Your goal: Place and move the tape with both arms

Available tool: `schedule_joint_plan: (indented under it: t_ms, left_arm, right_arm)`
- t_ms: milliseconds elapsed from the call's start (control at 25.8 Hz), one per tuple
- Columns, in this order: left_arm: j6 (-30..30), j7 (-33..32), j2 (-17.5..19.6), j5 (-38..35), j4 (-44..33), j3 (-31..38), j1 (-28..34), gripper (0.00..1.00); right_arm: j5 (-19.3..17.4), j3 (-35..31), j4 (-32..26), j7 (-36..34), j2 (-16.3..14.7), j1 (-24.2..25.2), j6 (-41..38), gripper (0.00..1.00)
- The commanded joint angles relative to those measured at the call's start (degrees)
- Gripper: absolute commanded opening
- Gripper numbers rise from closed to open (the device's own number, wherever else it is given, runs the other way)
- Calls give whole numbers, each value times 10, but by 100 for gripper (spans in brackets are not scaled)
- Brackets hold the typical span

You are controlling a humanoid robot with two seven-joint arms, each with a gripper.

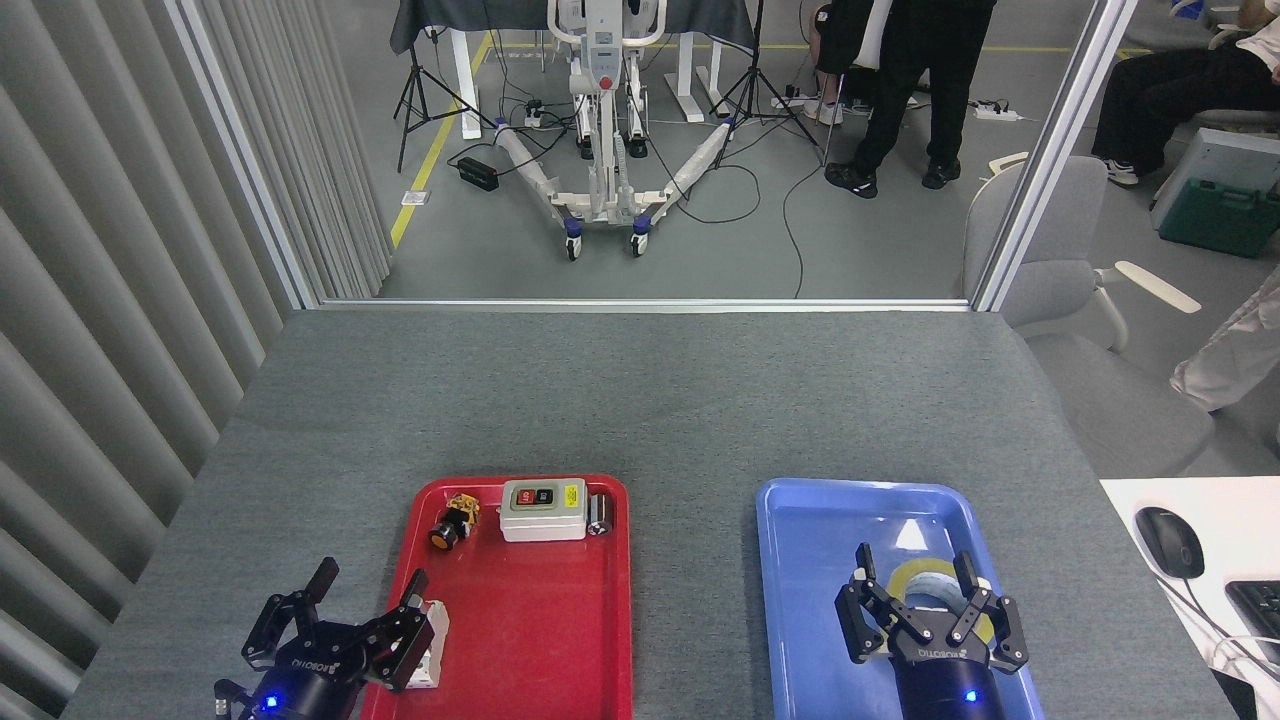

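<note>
The tape (918, 568), a yellow roll with a white core, lies flat in the blue tray (800, 530) at the near right. My right gripper (915, 580) hovers over it, open, one finger on each side of the roll, and covers its near half. Whether the fingers touch the roll I cannot tell. My left gripper (370, 590) is open at the near left, straddling the left rim of the red tray (540, 630) with nothing between its fingers.
The red tray holds an orange-capped push button (450, 523), a grey switch box (543, 509), a small metal cylinder (600, 515) and a white block (436, 630) beside my left gripper. A mouse (1170, 540) lies on a white desk at the right. Grey table stretches beyond both trays.
</note>
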Motion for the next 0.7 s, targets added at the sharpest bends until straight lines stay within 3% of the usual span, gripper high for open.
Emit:
schedule_joint_plan:
  t_ms: [0,194,349,504,659]
  left_arm:
    - [3,3,-2,0,0,0,0,100]
    - [23,55,-4,0,-6,-4,2,100]
    - [31,60,-6,1,-24,-4,9,100]
    - [44,58,-41,1,-31,4,13,100]
    - [44,58,-46,1,-31,10,13,100]
  right_arm:
    - [-6,-1,2,-1,-1,1,-1,100]
    - [-8,-1,4,-1,1,4,-23,100]
    - [-8,-1,6,-1,1,4,-43,100]
    - [-8,-1,6,-2,2,4,-49,100]
    - [-7,-2,7,-1,3,4,-49,100]
